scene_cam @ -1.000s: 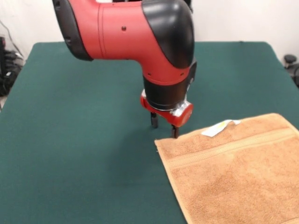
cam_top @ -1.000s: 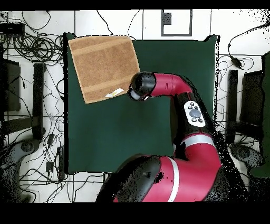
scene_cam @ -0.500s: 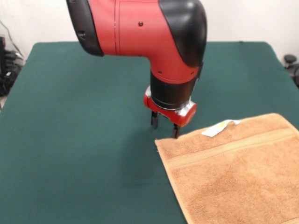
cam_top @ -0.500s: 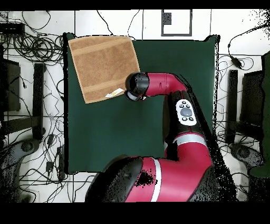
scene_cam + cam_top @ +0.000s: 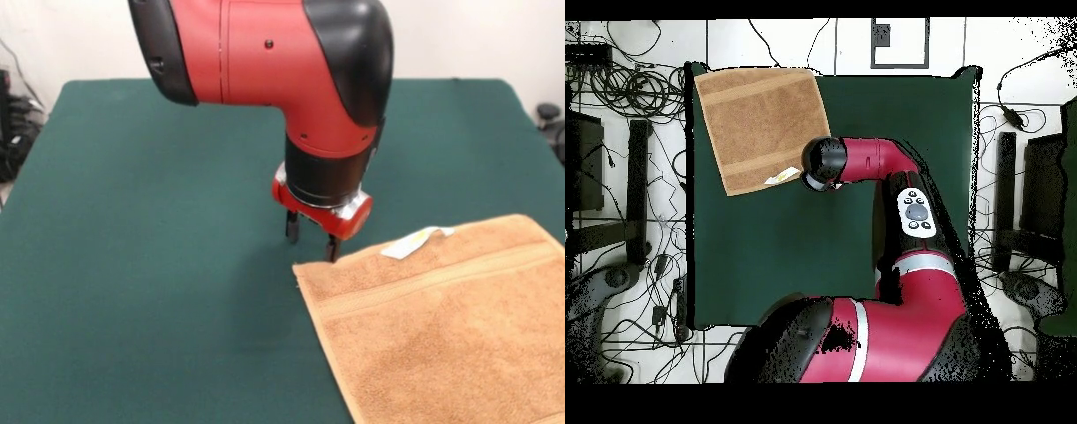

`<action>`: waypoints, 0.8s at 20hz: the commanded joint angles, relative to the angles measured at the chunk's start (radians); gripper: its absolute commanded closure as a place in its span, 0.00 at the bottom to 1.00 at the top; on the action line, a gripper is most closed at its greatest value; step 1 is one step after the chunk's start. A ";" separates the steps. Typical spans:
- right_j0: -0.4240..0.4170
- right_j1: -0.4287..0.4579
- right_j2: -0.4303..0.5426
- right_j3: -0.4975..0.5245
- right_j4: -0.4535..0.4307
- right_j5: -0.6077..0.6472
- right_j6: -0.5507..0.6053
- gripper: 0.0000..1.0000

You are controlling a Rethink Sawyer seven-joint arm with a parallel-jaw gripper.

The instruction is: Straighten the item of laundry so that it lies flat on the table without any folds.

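the pincer (image 5: 310, 239) hangs low over the tabletop (image 5: 159, 265), pointing straight down, its two dark fingers (image 5: 291, 229) set apart with a gap of green cloth showing between them; nothing is held; one finger stands over bare green felt, the other comes down right at the far corner of the towel (image 5: 441, 327), at or just beside its edge, though whether it touches the cloth cannot be told; above the fingers sits a red wrist collar with a silvery patch, then the black and red body of the arm (image 5: 265, 62) coming down from the top; the towel, tan-orange terry, lies spread flat with no visible folds, a woven band running near its far hem, and a small white label (image 5: 413, 242) lying on the towel at that hem, near the pincer; in the overhead view the towel (image 5: 762, 122) fills one far corner of the tabletop (image 5: 815, 260), slightly turned against the edges, with the arm's wrist (image 5: 823, 164) beside its near corner; cables lie on the floor around the tabletop
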 commanded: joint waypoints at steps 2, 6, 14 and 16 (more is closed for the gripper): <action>0.001 0.203 0.121 0.078 0.013 -0.298 0.036 0.00; -0.016 0.213 0.124 0.082 0.009 -0.273 -0.010 0.00; -0.067 0.223 0.113 0.126 -0.065 -0.307 -0.099 0.00; -0.084 0.215 0.118 0.148 -0.076 -0.318 -0.113 0.00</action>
